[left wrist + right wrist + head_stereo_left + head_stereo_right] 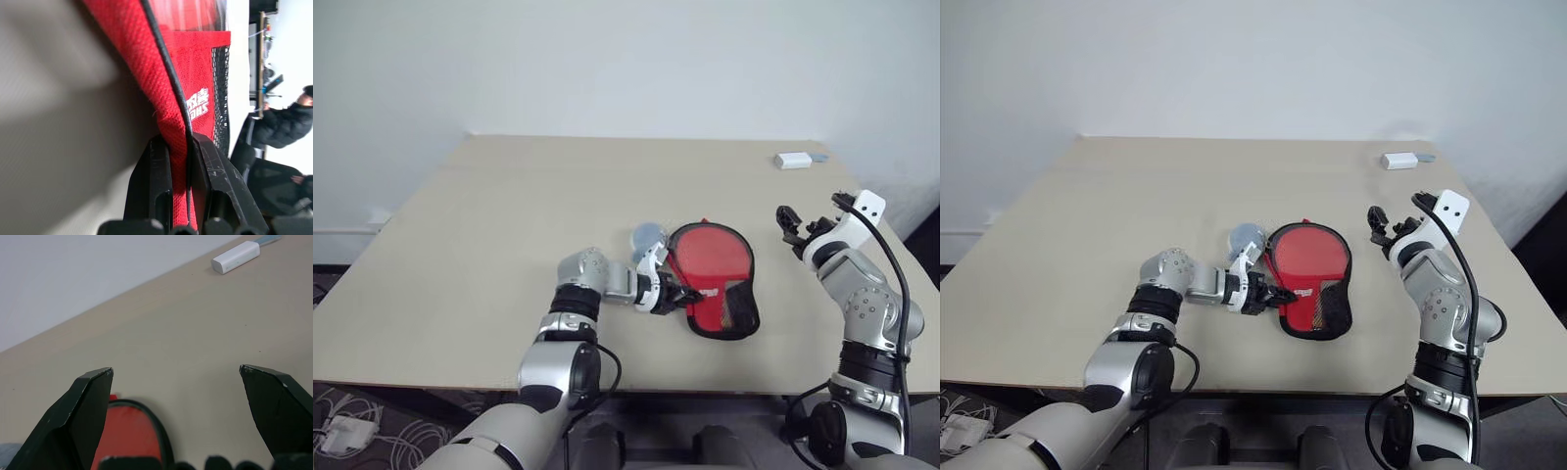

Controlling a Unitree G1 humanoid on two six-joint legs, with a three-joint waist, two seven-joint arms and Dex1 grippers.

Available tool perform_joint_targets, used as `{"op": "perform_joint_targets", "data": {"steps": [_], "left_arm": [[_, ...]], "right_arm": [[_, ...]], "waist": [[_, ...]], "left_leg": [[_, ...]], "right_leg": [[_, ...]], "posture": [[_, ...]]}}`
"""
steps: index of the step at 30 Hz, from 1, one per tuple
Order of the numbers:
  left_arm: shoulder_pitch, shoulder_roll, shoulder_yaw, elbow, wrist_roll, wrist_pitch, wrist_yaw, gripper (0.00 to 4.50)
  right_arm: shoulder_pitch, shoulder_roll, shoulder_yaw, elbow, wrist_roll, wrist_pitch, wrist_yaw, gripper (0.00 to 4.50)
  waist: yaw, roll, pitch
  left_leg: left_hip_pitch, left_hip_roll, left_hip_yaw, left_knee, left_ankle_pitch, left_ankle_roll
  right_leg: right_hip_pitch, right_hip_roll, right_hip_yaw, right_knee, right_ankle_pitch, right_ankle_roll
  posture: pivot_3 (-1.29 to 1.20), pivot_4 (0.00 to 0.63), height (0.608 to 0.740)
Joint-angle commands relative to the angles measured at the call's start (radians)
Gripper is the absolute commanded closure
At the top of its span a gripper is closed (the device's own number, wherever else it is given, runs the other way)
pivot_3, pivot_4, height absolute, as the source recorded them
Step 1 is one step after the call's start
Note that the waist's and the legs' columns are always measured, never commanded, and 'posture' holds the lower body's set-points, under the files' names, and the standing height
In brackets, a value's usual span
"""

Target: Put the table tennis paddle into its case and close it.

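On the beige tabletop (489, 225), toward its near edge and midway between the arms: one paddle-shaped soft pouch (713, 276), the case, woven red fabric outside, black zip rim, black mesh panel (740, 305) over the narrow near end. White logo (199, 104) printed on the red weave beside the mesh; characters too small and turned to read. The red round face visible within the rim may be the paddle or the case's own panel; cannot tell which.

Left gripper (683, 295), two black fingers (155, 188), pinched tight on the case's edge at its left side, red cloth and black zip rim caught between the pads.

Right gripper (790, 231), black fingers spread wide, holding nothing, raised above the tabletop well to the right of the case.

Small round blue-grey object (648, 235), just beyond the case's left side, near the left wrist.

White rectangular block (793, 161), smooth plastic look, far beyond the case near the tabletop's far right corner.
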Motion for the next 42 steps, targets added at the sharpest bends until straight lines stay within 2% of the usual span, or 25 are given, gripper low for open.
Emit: {"op": "perform_joint_targets", "data": {"steps": [1,5,9,16,18,21,31,34,38,42], "left_arm": [[0.035,0.031,-0.023,-0.124,-0.062,0.117,-0.035,4.03],[0.089,0.108,-0.095,-0.221,-0.207,0.152,-0.064,4.03],[0.159,0.198,-0.22,-0.313,-0.425,0.152,-0.035,4.03],[0.199,0.231,-0.322,-0.291,-0.675,0.152,0.142,4.03],[0.206,0.237,-0.345,-0.3,-0.729,0.152,0.192,4.03],[0.222,0.245,-0.36,-0.323,-0.8,0.152,0.261,4.48],[0.246,0.288,-0.381,-0.355,-0.954,0.152,0.39,4.48],[0.245,0.295,-0.378,-0.353,-0.975,0.152,0.411,3.81],[0.243,0.31,-0.353,-0.414,-0.945,0.152,0.395,2.48],[0.237,0.352,-0.331,-0.449,-0.919,0.152,0.347,2.48]], "right_arm": [[-0.012,-0.012,-0.004,-0.03,0.005,-0.027,0.0,0.0],[-0.007,-0.014,-0.002,-0.032,0.006,-0.027,0.003,0.0],[-0.007,-0.015,0.01,-0.029,0.001,-0.027,0.006,0.0],[-0.021,-0.025,0.041,-0.01,-0.006,-0.024,0.018,0.0],[-0.022,-0.031,0.053,-0.008,-0.012,-0.021,0.023,0.0],[-0.019,-0.038,0.063,-0.011,-0.011,-0.014,0.024,0.0],[-0.003,-0.046,0.086,-0.012,-0.019,-0.003,0.038,0.0],[-0.005,-0.047,0.096,-0.011,-0.022,-0.003,0.044,0.0],[-0.012,-0.05,0.103,-0.003,-0.025,-0.006,0.051,0.0],[-0.016,-0.056,0.113,0.0,-0.024,-0.001,0.069,0.0]], "waist": [[0.0,0.0,0.0],[0.0,0.0,0.0],[0.001,0.0,0.0],[0.003,0.0,0.0],[0.002,0.0,0.0],[0.002,0.0,0.0],[0.003,0.0,0.0],[0.003,0.0,0.0],[0.003,0.0,0.0],[0.003,0.0,0.0]], "left_leg": [[0.0,0.0,0.0,0.0,0.0,0.0],[0.0,0.0,0.0,0.0,0.0,0.0],[0.0,0.0,0.0,0.0,-0.001,-0.001],[0.0,0.0,0.0,0.001,0.0,0.0],[0.0,0.0,0.0,0.001,0.0,0.0],[0.0,0.0,0.0,0.001,0.0,0.0],[0.0,0.0,0.0,0.001,0.0,0.0],[0.0,0.0,0.0,0.001,0.0,0.0],[0.0,0.0,0.0,0.001,0.0,0.0],[0.0,0.0,0.0,0.001,-0.001,-0.001]], "right_leg": [[0.0,0.0,0.0,0.0,0.0,0.0],[0.0,0.0,0.0,0.0,0.0,0.0],[0.0,0.0,0.0,0.0,0.0,0.0],[0.001,-0.001,0.0,0.0,-0.001,-0.001],[0.001,0.0,0.0,0.0,-0.001,-0.001],[0.001,0.0,0.0,0.0,-0.001,-0.001],[0.001,0.0,0.0,0.0,-0.001,-0.003],[0.001,0.0,0.0,0.0,-0.001,-0.003],[0.001,0.0,0.0,0.0,-0.001,-0.003],[0.001,0.0,0.0,0.0,-0.001,-0.003]], "posture": [[0.0,0.0,0.74],[0.0,0.0,0.74],[0.0,0.0,0.74],[0.0,0.0,0.74],[0.0,0.0,0.74],[0.0,0.0,0.74],[0.0,0.0,0.74],[0.0,0.0,0.74],[0.0,0.0,0.74],[0.0,0.0,0.74]]}}
